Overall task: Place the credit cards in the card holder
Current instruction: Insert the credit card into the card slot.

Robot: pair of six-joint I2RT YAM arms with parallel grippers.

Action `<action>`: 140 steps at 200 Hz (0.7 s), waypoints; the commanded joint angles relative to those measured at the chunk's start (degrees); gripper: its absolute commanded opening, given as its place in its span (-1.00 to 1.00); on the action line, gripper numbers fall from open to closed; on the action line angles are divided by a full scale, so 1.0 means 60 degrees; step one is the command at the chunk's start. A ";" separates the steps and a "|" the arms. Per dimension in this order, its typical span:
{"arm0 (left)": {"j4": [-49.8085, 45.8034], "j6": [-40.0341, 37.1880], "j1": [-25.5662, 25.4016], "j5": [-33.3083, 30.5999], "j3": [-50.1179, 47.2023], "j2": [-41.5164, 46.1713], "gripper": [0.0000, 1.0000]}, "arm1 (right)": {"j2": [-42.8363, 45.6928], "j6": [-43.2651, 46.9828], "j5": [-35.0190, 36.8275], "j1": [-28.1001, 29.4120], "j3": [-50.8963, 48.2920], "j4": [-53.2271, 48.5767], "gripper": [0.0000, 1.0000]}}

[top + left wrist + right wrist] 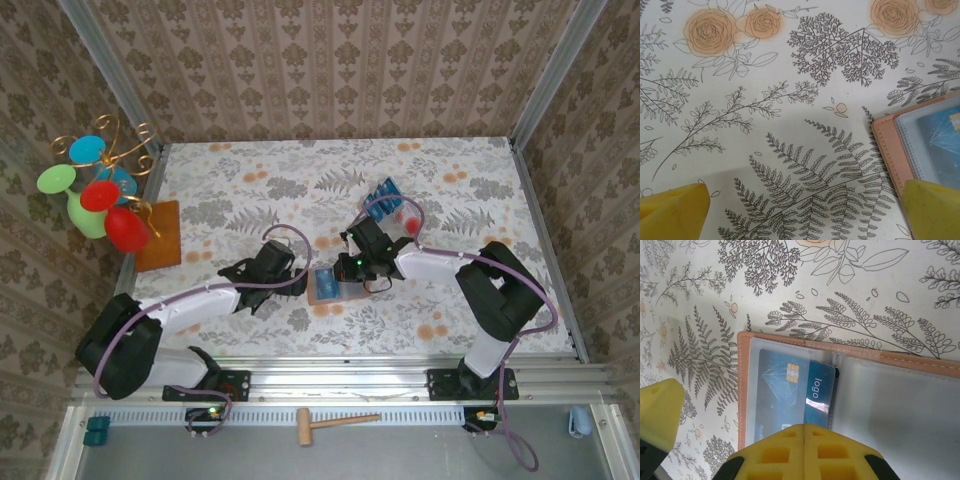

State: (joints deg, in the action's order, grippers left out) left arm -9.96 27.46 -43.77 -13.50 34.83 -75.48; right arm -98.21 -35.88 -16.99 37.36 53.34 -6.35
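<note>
Top external view: the card holder [328, 287] lies open on the patterned surface [460, 180], between the two wrists. More blue credit cards [384, 192] stand in a clear tray [403, 215] farther back.

Left wrist view: the left fingers [672, 215] are spread wide over bare surface and hold nothing. The holder's stitched corner lies just beside one of them.

Right wrist view: the right fingers [805, 450] stand apart with nothing between them. One hangs over a credit card [785, 385] that sits partly in the clear sleeve, its "logo" end still out. I cannot tell whether they touch.

The card looks light, stiff and slick, so it is better nudged by that exposed edge than pinched. The soft holder would likely slide, and pinning its leather border should steady it.
</note>
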 commanded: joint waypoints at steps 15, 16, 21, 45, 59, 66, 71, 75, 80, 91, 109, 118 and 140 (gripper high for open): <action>-0.0069 0.0140 0.0051 0.0118 -0.0107 -0.0497 1.00 | -0.0094 0.0311 0.0271 -0.0016 0.0261 -0.0536 -1.00; -0.0069 0.0133 0.0048 0.0122 -0.0099 -0.0506 1.00 | -0.0095 0.0311 0.0277 -0.0016 0.0263 -0.0544 -1.00; -0.0077 0.0120 0.0046 0.0120 -0.0096 -0.0567 1.00 | -0.0123 0.0334 0.0308 -0.0016 0.0287 -0.0573 -1.00; -0.0048 0.0046 0.0029 0.0092 -0.0062 -0.0774 1.00 | -0.0273 0.0390 0.0342 -0.0013 0.0355 -0.0626 -1.00; -0.0100 0.0004 0.0008 0.0037 -0.0001 -0.0872 1.00 | -0.0343 0.0434 0.0342 -0.0011 0.0407 -0.0653 -1.00; -0.0146 -0.0027 0.0000 0.0004 0.0033 -0.0919 1.00 | -0.0375 0.0449 0.0356 -0.0016 0.0419 -0.0683 -1.00; -0.0193 -0.0035 -0.0010 -0.0037 0.0078 -0.0966 1.00 | -0.0398 0.0457 0.0357 -0.0016 0.0425 -0.0684 -1.00; -0.0220 -0.0040 -0.0022 -0.0037 0.0105 -0.1016 1.00 | -0.0403 0.0471 0.0357 -0.0016 0.0427 -0.0692 -1.00; -0.0243 -0.0064 -0.0029 -0.0041 0.0126 -0.1055 1.00 | -0.0434 0.0484 0.0370 -0.0016 0.0440 -0.0699 -1.00; -0.0229 -0.0080 -0.0046 -0.0031 0.0157 -0.1155 1.00 | -0.0462 0.0487 0.0380 -0.0016 0.0474 -0.0725 -1.00; -0.0186 -0.0092 -0.0090 -0.0036 0.0222 -0.1282 1.00 | -0.0508 0.0534 0.0449 -0.0009 0.0512 -0.0807 -1.00; -0.0199 -0.0109 -0.0117 -0.0037 0.0259 -0.1351 1.00 | -0.0520 0.0559 0.0474 -0.0013 0.0530 -0.0852 -1.00; -0.0190 -0.0115 -0.0176 -0.0059 0.0344 -0.1489 1.00 | -0.0623 0.0590 0.0432 -0.0002 0.0586 -0.0886 -1.00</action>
State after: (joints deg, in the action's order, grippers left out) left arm -10.13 27.42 -44.27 -13.39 35.27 -83.22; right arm -100.51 -33.58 -15.49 37.36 55.18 -9.52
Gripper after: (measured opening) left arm 0.999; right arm 0.040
